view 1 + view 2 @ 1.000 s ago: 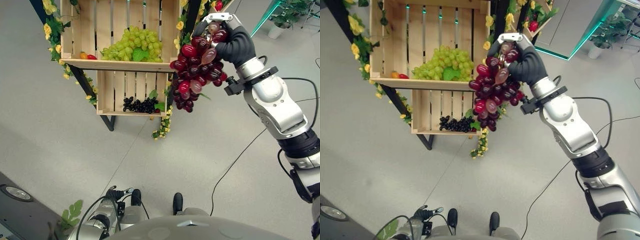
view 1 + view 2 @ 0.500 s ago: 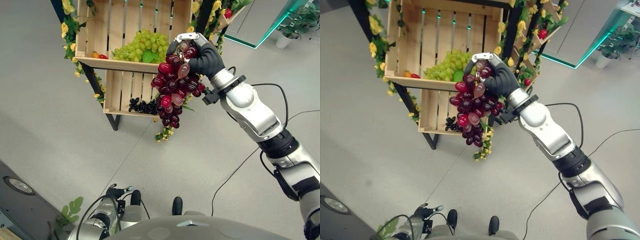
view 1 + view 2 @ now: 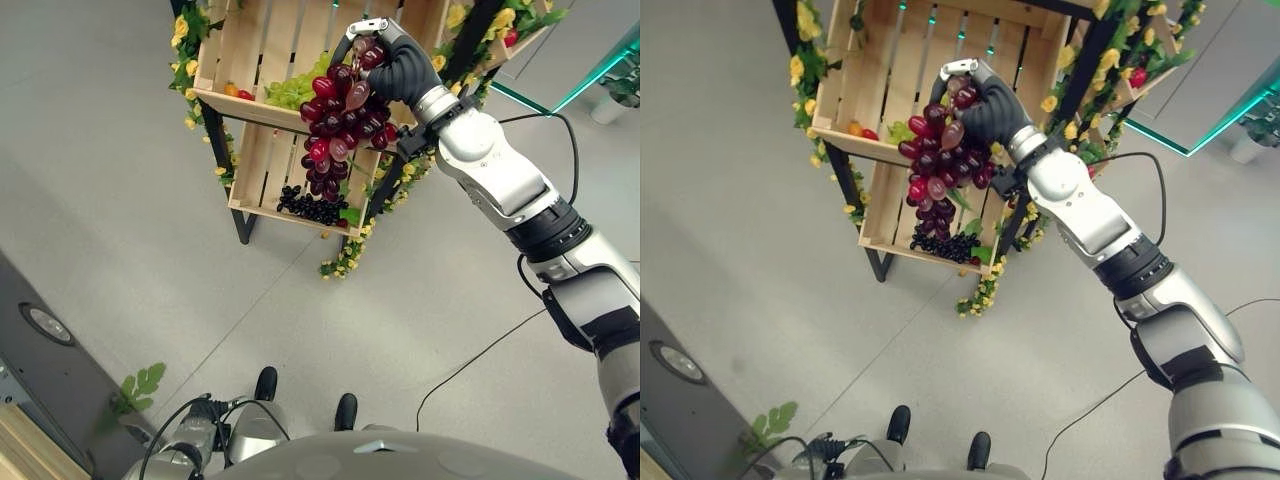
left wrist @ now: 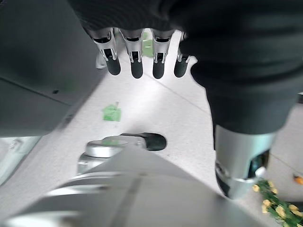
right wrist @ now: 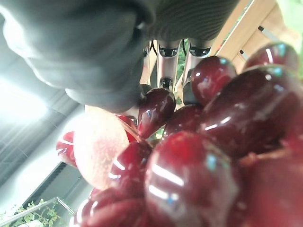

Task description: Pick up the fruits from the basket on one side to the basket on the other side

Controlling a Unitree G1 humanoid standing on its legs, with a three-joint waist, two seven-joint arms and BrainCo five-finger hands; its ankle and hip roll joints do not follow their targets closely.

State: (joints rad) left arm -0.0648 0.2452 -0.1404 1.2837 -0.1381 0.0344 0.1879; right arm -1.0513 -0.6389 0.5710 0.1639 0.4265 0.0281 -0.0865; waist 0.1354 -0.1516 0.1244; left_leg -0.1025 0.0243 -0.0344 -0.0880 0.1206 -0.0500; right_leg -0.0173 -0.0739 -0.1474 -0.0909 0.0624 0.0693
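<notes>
Red grapes (image 3: 337, 135) hang from our right hand (image 3: 392, 68), fingers curled round the stem before the upper crate (image 3: 262, 55); left hand (image 4: 142, 52) fingers straight.

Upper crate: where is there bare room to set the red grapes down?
The upper crate looks bare along its left slats, above the small orange and red fruits. Green grapes crowd the middle, behind the red grapes held in the right hand.

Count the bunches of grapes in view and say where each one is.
3. The red bunch hangs from the right hand in front of the crates. The green bunch lies in the upper crate, partly hidden behind it. The black bunch lies in the lower crate.
</notes>
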